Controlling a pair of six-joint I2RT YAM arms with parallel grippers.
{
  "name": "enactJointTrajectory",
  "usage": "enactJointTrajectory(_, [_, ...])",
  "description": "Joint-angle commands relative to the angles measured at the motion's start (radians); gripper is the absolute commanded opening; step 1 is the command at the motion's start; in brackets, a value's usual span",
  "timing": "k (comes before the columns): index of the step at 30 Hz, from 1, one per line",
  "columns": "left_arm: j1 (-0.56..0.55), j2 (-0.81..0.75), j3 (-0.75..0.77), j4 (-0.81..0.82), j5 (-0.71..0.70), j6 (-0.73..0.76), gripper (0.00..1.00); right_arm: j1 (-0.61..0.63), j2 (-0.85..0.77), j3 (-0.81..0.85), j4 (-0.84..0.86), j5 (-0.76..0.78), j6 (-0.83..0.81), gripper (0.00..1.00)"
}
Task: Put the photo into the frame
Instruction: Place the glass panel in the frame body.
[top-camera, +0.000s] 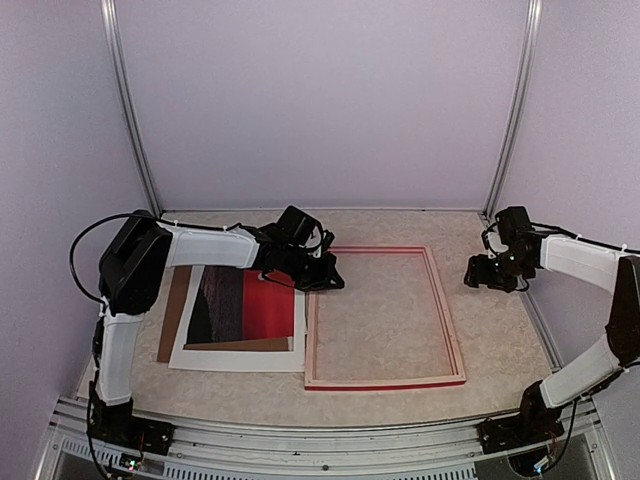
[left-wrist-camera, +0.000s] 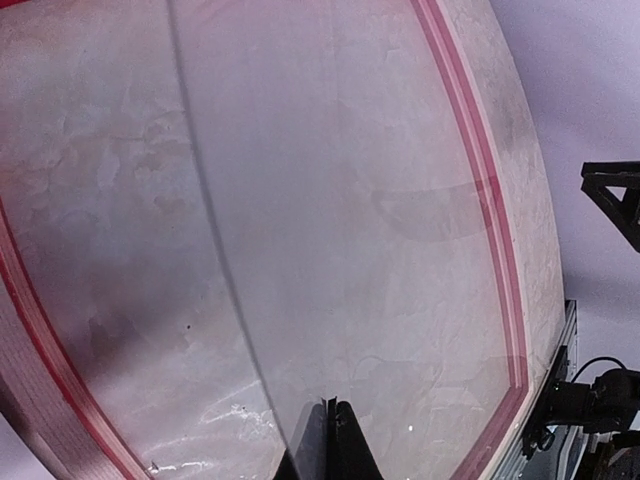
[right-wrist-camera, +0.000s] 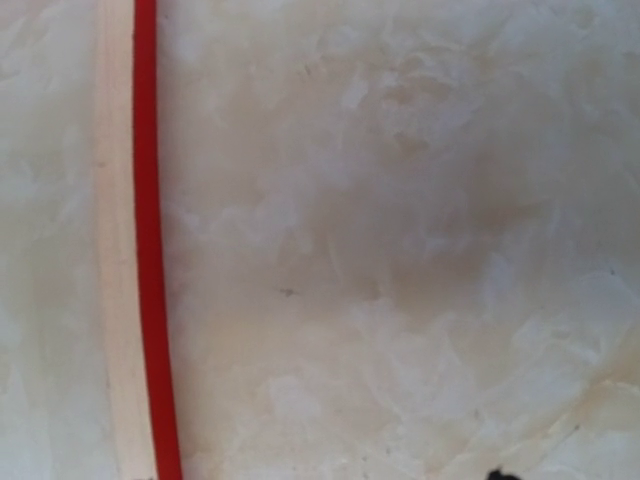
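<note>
the frame (top-camera: 385, 384) lies flat on the desk (top-camera: 500, 340), a little right of the middle, pale wooden back up, with bare desk showing through its opening. the photo (top-camera: 265, 310) lies outside it, just left of the frame's left rail. it sits under a white mat (top-camera: 235, 358) and shows through the mat's opening, red half to the right, dark half to the left. a brown backing board (top-camera: 173, 320) sticks out from under the mat on the left side.

the left fingers (top-camera: 328, 278) are low at the frame's far left corner, over the far right corner of the mat. they are pressed fully together. in the left wrist view they (left-wrist-camera: 345, 445) show as one dark wedge with no gap, looking across the frame's opening to its red rail (left-wrist-camera: 490, 190). i cannot tell whether anything thin is pinched between them.

the right fingers (top-camera: 480, 272) hover to the right of the frame's far right corner, apart from it, spread wide with nothing in them. the right wrist view looks straight down on one frame rail (right-wrist-camera: 140, 250), pale wood beside a red strip.
</note>
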Motion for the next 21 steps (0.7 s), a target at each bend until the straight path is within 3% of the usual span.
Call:
enactJointTrajectory(1, [0.016, 0.014, 0.025, -0.042, 0.011, 0.048, 0.0, 0.017, 0.01, 0.005, 0.011, -0.002, 0.002, 0.7])
enactJointTrajectory(21, [0.021, 0.049, 0.061, -0.043, 0.054, 0.082, 0.0, 0.028, 0.001, -0.013, 0.009, 0.002, 0.01, 0.7])
